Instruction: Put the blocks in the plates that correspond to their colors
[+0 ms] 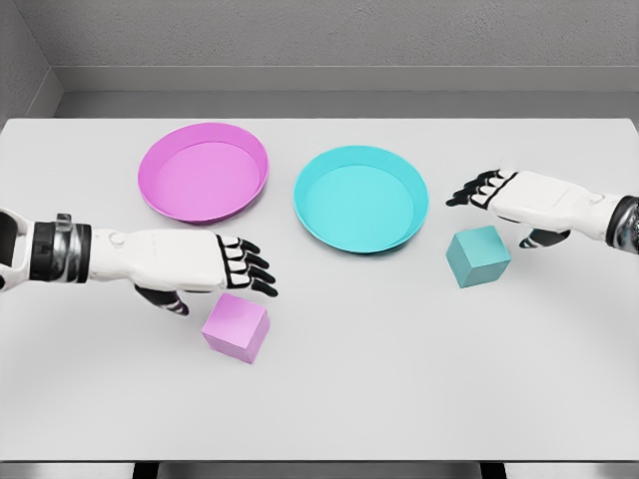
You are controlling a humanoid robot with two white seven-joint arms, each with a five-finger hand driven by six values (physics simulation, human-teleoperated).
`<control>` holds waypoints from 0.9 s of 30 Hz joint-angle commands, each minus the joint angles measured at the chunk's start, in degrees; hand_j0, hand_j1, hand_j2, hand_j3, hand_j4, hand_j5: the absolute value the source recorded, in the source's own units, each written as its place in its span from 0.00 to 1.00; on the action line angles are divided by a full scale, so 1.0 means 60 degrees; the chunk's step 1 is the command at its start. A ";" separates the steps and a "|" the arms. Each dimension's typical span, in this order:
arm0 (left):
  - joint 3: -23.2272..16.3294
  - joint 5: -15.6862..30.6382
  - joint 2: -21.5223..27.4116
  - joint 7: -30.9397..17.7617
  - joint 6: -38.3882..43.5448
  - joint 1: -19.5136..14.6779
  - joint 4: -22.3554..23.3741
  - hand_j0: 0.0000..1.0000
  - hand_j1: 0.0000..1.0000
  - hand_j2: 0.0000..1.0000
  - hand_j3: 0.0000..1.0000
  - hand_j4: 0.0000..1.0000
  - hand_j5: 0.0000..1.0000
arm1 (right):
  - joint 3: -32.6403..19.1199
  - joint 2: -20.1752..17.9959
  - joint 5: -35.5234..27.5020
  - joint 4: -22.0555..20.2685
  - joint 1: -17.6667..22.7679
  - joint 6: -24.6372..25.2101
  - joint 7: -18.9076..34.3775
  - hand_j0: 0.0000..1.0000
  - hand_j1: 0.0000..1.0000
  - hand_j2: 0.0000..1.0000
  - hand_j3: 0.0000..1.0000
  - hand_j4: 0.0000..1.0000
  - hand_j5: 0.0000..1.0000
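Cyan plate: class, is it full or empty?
Empty. The cyan plate shows only bare interior; the cyan block sits outside it on the table.

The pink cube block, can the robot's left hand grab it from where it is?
Probably yes. The left hand hovers open just above and left of the pink cube block, and nothing lies between them on the white table.
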 commanded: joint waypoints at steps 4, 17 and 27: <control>-0.0012 0.0055 -0.0138 -0.0086 0.0020 0.0000 -0.0012 1.00 1.00 1.00 1.00 1.00 1.00 | 0.0250 -0.0016 0.0272 -0.0092 0.0029 0.0029 -0.0005 1.00 1.00 1.00 1.00 1.00 1.00; -0.0158 -0.0018 -0.0592 -0.0895 0.0020 -0.0015 -0.0012 1.00 1.00 1.00 1.00 1.00 1.00 | 0.1290 -0.0016 0.1137 -0.0385 0.0059 0.0029 -0.0005 1.00 1.00 1.00 1.00 1.00 1.00; -0.0202 -0.0325 -0.0899 -0.0895 0.0020 0.0029 -0.0012 1.00 1.00 1.00 1.00 1.00 1.00 | 0.1202 0.0057 0.1605 -0.0179 0.0044 0.0029 -0.0005 0.91 0.91 0.91 0.91 0.91 0.91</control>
